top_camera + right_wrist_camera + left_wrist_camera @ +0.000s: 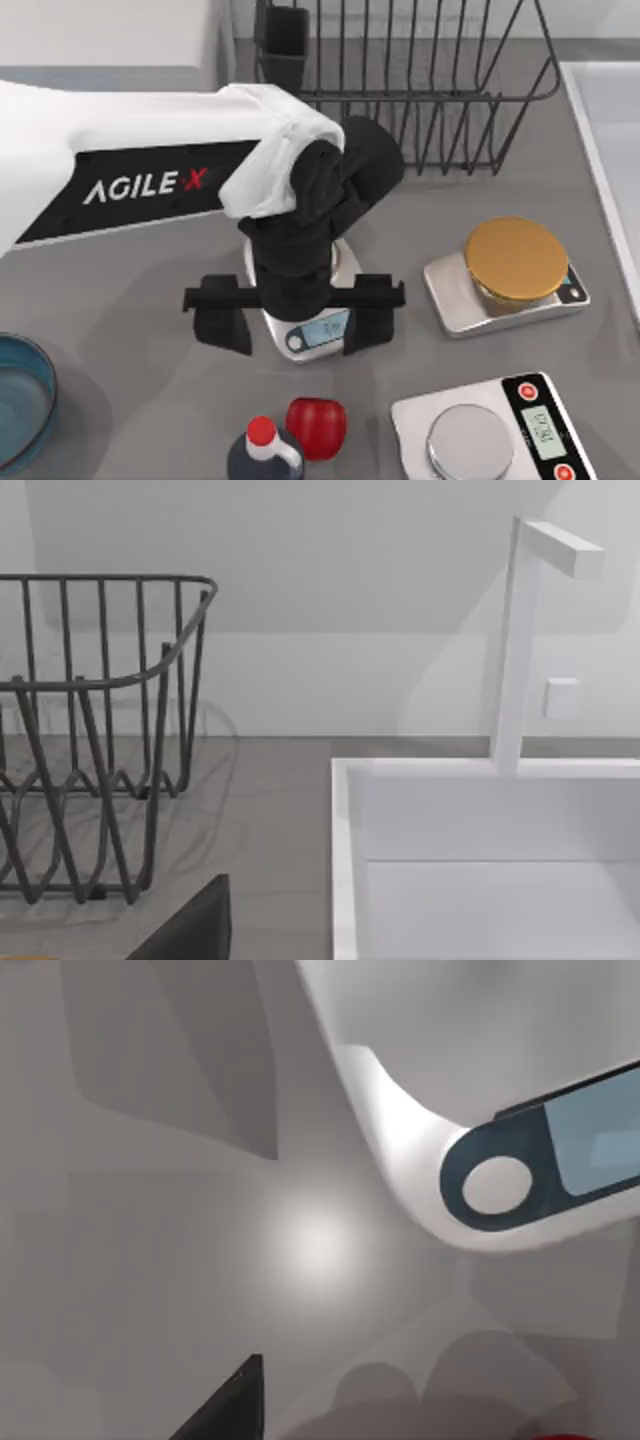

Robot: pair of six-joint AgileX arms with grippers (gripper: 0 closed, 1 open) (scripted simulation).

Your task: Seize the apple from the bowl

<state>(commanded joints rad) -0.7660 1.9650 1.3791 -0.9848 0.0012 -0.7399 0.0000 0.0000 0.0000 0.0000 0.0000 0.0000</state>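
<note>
The left arm (150, 170) reaches from the left side of the table toward its middle, and the left gripper (296, 315) hangs above a small kitchen scale (312, 332) with a lit display. Its two black fingers (222, 325) stand wide apart, one on each side of this scale, and they hold nothing.

The apple (317, 427) is not in the bowl. It lies on the grey table (130, 400), in front of the middle scale and just below the gripper in the top view, touching or almost touching a dark bottle with a red cap (262, 448) on its left. The bowl (22, 400), blue and translucent, sits far to the left of the apple at the table's left edge, and it looks empty.

To the right of the middle scale there is a second scale with a round golden lid or disc (515, 258) on it; I cannot say exactly what this object is. A third scale with a steel platter (470, 438) stands to the right of the apple. Behind the middle scale stands a black wire dish rack (420, 70).

In the left wrist view the corner of the middle scale (520, 1180) is close, and a thin red edge (560, 1437) is probably the apple. The right wrist view looks at the rack (100, 730) and a white sink with faucet (520, 640); whether the right gripper's fingers are apart or together I cannot tell.
</note>
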